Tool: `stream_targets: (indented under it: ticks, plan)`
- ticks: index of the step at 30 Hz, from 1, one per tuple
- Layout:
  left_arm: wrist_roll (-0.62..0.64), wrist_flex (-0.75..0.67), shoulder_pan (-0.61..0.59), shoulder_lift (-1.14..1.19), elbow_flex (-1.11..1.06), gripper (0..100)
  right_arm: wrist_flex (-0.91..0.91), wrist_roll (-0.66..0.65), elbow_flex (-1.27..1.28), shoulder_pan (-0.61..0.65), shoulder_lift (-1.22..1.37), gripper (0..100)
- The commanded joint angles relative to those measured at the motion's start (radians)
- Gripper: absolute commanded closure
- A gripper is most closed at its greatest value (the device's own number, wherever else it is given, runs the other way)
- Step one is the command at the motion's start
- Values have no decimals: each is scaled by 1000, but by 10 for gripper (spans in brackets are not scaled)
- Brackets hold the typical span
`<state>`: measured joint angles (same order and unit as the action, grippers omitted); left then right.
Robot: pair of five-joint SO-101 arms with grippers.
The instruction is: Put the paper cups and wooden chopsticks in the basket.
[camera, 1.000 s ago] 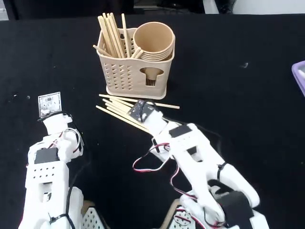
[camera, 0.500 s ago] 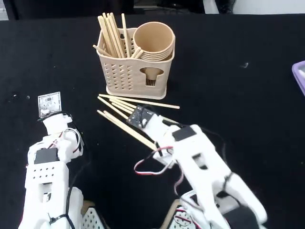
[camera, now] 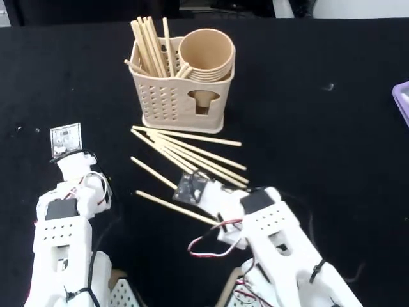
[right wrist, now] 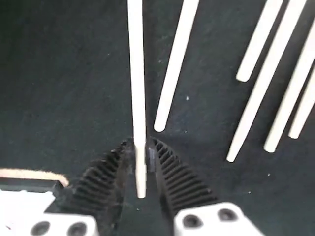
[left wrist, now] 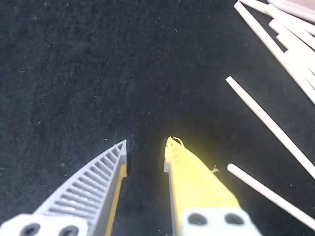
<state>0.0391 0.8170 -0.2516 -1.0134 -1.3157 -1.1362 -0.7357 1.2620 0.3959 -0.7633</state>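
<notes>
- The chopstick [right wrist: 136,73] I'm working is pinched close to one end by the right tool [right wrist: 140,147], which is clenched on it. The rest of the stick runs straight out ahead of the jaws, low over the black counter [camera: 319,160]. I can't tell whether its far end is resting on the surface.
- I judge the grip near the end is deliberate. It leaves most of the length free to go tip-first into the basket [camera: 172,102]. It also makes a long lever, so the stick may swing or twist in the jaws.
- The stick is pale bare wood, slim and straight, with a blunt cut end just behind the jaws.
- The loose chopsticks [camera: 198,153] lie flat in a rough fan, ahead of the right tool and off to one side. A lone stick [camera: 153,173] lies apart from the fan, nearer the held one.
- The basket sits beyond that fan, farthest from the right tool. On one side it holds the paper cups [camera: 206,51], nested in a stack. On the other the standing chopsticks [camera: 148,41] lean against the wall. To my eye the cups are done and only sticks are left.
- The left tool [left wrist: 145,145] is released, its jaws a little apart with nothing between them. It hangs over bare counter, well apart from the basket.
</notes>
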Motion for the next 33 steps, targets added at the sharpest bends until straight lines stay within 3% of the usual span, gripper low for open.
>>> stream_targets:
  ticks: [1,5,10,14,22,25,29,33]
  plan:
    - [3,-18,-7,-9,10,866,2,84,-102,20,-22,813]
    - [3,-18,-7,-9,10,866,29,144,-150,120,-22,802]
    - [3,-18,-7,-9,10,866,189,278,-122,262,27,811]
    - [3,-18,-7,-9,10,866,292,288,-137,273,193,810]
    - [3,-18,-7,-9,8,866,302,288,-285,278,521,747]
    - [3,-18,-7,-9,8,866,301,287,-305,279,568,805]
    - [3,-18,-7,-9,8,866,299,287,-305,275,539,994]
    - [3,-18,-7,-11,8,866,244,287,-298,276,427,986]
